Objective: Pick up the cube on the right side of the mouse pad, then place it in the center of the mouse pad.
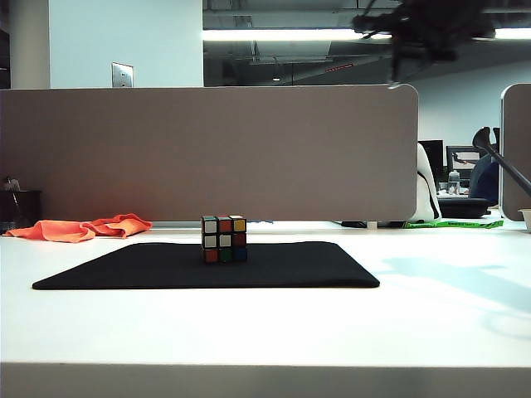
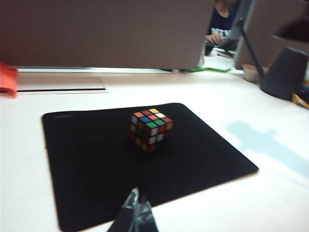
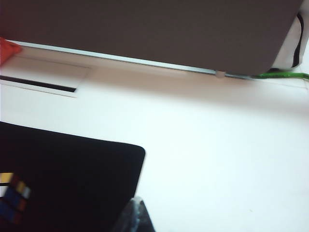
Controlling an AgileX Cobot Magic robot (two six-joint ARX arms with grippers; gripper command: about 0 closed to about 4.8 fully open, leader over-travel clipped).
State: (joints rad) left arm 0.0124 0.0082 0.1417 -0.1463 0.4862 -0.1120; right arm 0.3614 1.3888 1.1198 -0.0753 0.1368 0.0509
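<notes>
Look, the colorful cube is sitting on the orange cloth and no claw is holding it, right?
Not quite. The cube sits on the black mouse pad, near its middle, as the exterior view shows. The orange cloth lies apart, farther back on the left. The rest is right: no claw holds it; the left claw and right claw are both away from it.

The mouse pad [image 1: 274, 267] looks matt black, cloth-like; the cube [image 1: 224, 239] has glossy plastic stickers. The surface [image 1: 265, 323] is smooth white; the orange cloth [image 1: 83, 228] lies rumpled, soft.
</notes>
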